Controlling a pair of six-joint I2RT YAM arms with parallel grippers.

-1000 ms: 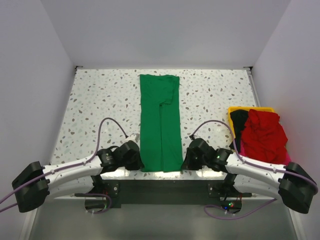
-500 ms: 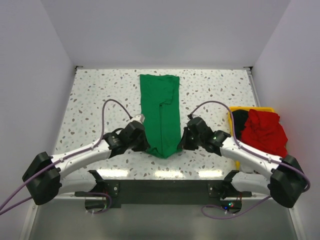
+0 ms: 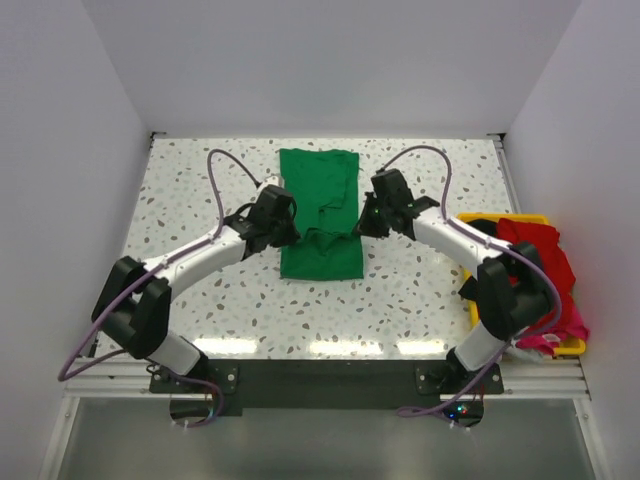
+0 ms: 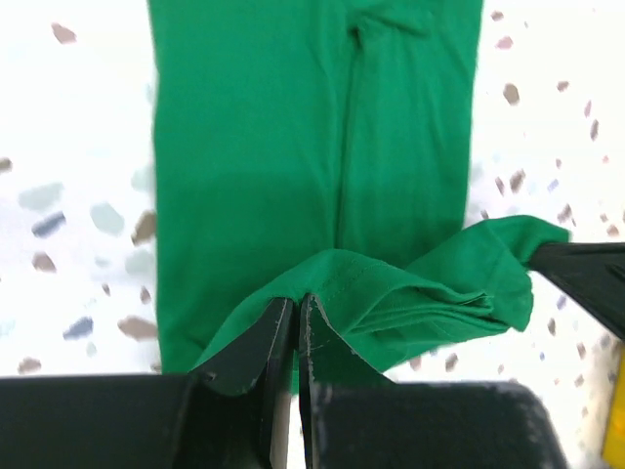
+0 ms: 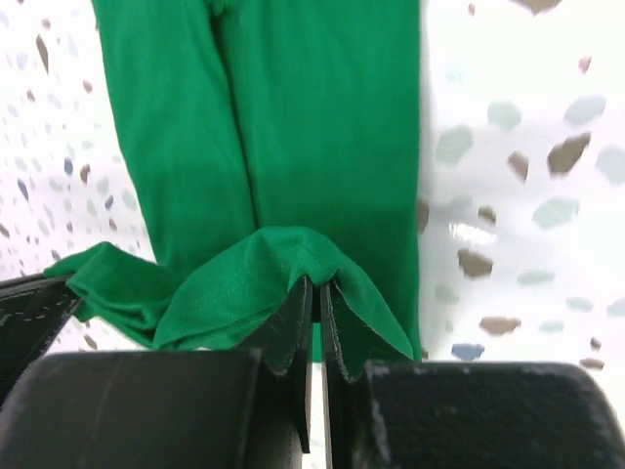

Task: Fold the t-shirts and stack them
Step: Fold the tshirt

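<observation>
**Item 1, green t-shirt** (image 3: 320, 215): lies as a long narrow strip down the middle of the tabletop (image 3: 200, 190). Its near end is doubled up over the rest of it. From above, both near corners are in plain view. In both wrist views the far end is cut off by the top of the frame. The sleeves cannot be made out.

**Item 2, left fingers** (image 4: 289, 327): at the left near corner of the green t-shirt. They are pressed almost together, with a fold of its hem pinched between them. The hem is bunched and raised above the flat layer underneath. From above (image 3: 290, 232) the tips are lost against the cloth.

**Item 3, right fingers** (image 5: 307, 318): at the right near corner of the green t-shirt. They are likewise nearly closed, with the stitched hem nipped between them. From above (image 3: 362, 220) only the wrist body reads clearly.

**Item 4, yellow bin** (image 3: 470, 218): well to the right of the green t-shirt. The right arm covers much of it.

**Item 5, red t-shirt** (image 3: 535, 262): heaped in the bin, spilling over its rim.

**Item 6, black t-shirt** (image 3: 481, 236): in the bin on the side nearest the green t-shirt. It is mostly buried, and its shape is unclear.

**Item 7, pink t-shirt** (image 3: 545, 340): only a sliver shows, at the bin's near end.
</observation>
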